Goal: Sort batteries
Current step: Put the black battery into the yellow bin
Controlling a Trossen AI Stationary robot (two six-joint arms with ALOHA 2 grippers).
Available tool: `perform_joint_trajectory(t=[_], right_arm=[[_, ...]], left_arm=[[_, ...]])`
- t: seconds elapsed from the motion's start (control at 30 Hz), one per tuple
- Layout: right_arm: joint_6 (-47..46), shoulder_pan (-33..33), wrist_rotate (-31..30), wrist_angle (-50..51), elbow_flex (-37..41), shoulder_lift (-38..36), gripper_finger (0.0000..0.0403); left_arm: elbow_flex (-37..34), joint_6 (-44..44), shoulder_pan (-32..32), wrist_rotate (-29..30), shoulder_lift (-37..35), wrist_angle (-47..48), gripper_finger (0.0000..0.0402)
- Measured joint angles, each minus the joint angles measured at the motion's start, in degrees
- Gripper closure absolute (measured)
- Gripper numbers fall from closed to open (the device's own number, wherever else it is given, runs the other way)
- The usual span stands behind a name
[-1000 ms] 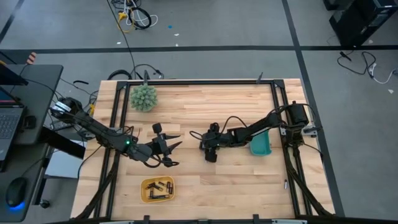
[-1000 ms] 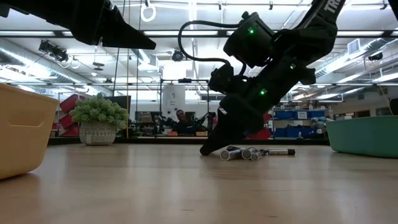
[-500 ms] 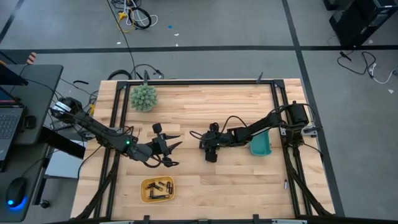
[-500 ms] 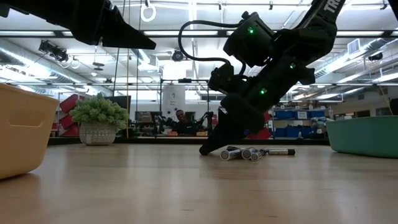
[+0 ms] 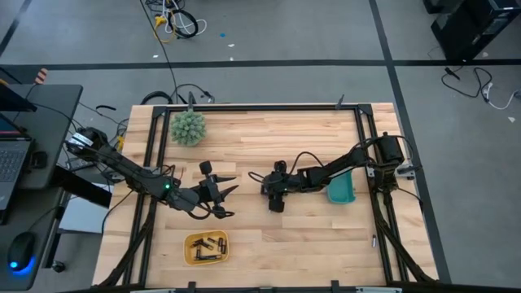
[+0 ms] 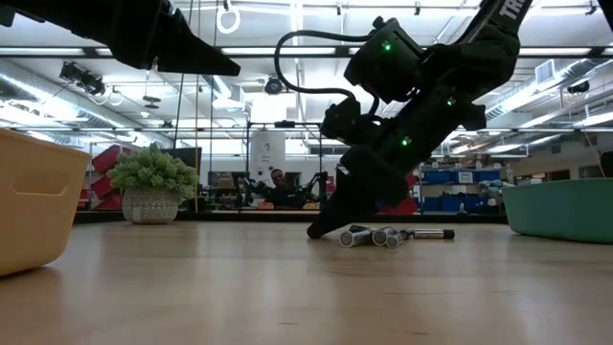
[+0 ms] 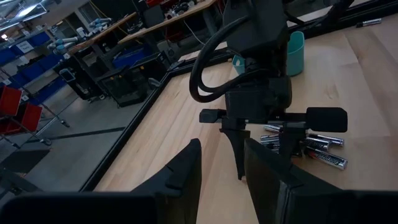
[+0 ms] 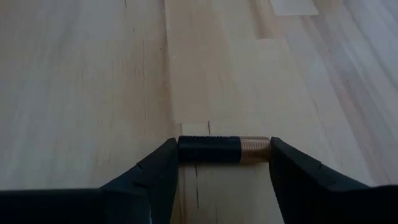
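Observation:
My right gripper [image 8: 224, 163] stands fingers-down at mid-table [image 5: 274, 200], shut on a black battery with a copper end [image 8: 214, 151]. Beside it a small heap of loose batteries [image 6: 378, 235] [image 7: 309, 147] lies on the wood. My left gripper [image 5: 222, 195] [image 7: 221, 177] is open and raised above the table, a little to the left of the right gripper, touching nothing. A yellow tray [image 5: 192, 257] near the table's near edge holds several dark batteries. A teal tray [image 5: 343, 192] sits by the right arm. My right gripper holds the battery lengthwise between its two fingers [image 8: 155, 177], one finger on the black end [image 8: 185, 151] and the other on the copper end [image 8: 262, 149]. The fingers come from above, slanting down. The battery lies level at the table top; whether it is lifted I cannot tell.
A spiky green ball [image 5: 188, 128] stands in a pot near the far left corner, also visible in the low view [image 6: 151, 172]. The yellow tray's wall [image 6: 34, 201] is close on the left in the low view. Bare wood lies between the trays.

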State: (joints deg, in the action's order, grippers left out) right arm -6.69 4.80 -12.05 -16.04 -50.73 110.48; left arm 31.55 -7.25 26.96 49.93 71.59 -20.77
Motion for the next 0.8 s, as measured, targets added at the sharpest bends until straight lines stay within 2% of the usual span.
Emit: perform_joint_trajectory(t=[0.3,0.37,0.5,0.57,0.8], right_arm=[[2.2,0.5,-0.3,-2.3,0.1,-0.8,0.0193],[2.9,0.7,-0.3,-2.9,0.0,-1.7,0.0193],[6.3,1.5,-0.9,-3.8,0.1,-4.7,0.0193],[8.4,2.1,-2.3,-4.3,0.0,-6.8,0.0193],[18.9,5.8,-11.9,-4.2,0.0,-14.2,0.0194]], left_arm=[[0.0,3.2,0.0,-0.6,0.0,-0.7,0.0284],[0.0,5.1,0.0,-2.7,0.0,-1.6,0.0284],[0.0,8.2,0.0,-10.6,0.0,-5.5,0.0284],[0.0,9.4,-0.1,-13.7,0.0,-5.7,0.0284],[0.0,18.5,-1.5,-12.9,0.0,-3.9,0.0284]])
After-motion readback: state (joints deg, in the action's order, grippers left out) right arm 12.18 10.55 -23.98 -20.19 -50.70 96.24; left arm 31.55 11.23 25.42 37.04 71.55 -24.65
